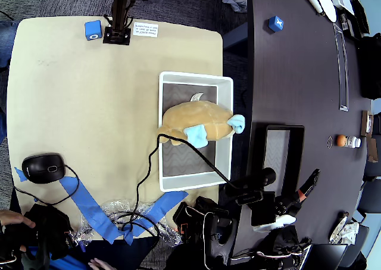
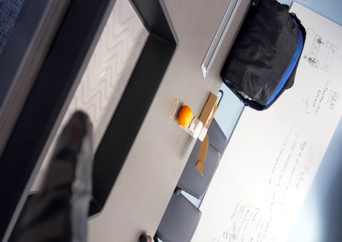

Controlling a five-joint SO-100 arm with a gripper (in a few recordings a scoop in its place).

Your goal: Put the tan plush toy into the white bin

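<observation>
The tan plush toy [image 1: 195, 120] lies across the white bin [image 1: 224, 157] on the beige table. One light blue paw hangs over the bin's right rim and its white tag points to the far end. My gripper [image 1: 309, 183] is far off to the right over the dark table, beside the black tray, folded low with its jaws together and nothing in them. In the wrist view one blurred dark finger [image 2: 69, 183] shows at the lower left, over the black tray [image 2: 115, 65].
A black cable [image 1: 190, 151] crosses the bin's near half. The black tray [image 1: 284, 157] sits right of the bin. A computer mouse [image 1: 43, 167], blue tape and a person's hands are at lower left. An orange ball [image 2: 185, 115] and a black bag [image 2: 264, 44] are on the dark table.
</observation>
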